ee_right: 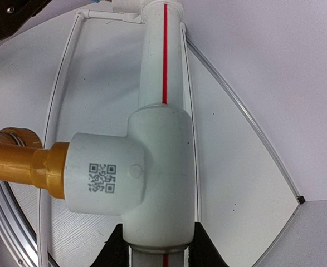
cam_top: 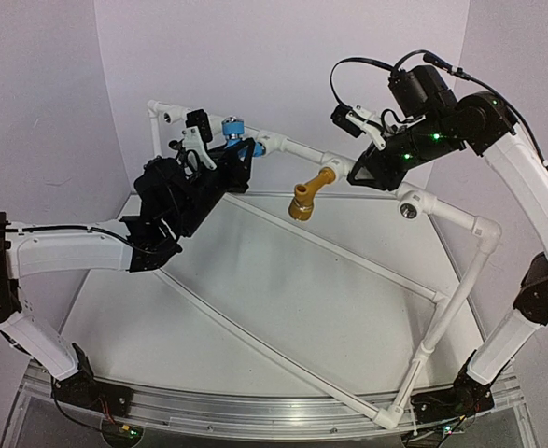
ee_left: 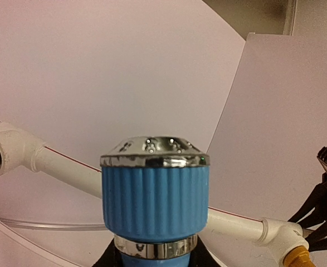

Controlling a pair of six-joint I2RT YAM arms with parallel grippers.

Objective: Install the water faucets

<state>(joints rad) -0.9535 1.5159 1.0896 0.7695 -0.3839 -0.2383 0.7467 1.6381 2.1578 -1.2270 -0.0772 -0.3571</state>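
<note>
Hazard — blue faucet [cam_top: 233,129], upper centre: left claw [ee_left: 155,261] is clenching it, right claw [ee_right: 159,253] is gripping white pipe frame [ee_right: 162,83]; skewed turning is risking cross-threading or slip.

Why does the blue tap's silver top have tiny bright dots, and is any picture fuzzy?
Left wrist view: on the blue tap, the shiny cap mirrors the lamps as bright specks; the white pipe behind looks slightly soft. Right wrist view: the white tee fitting is sharp, its printed code crisp. Top view: even light, only faint shadows on the table.
</note>
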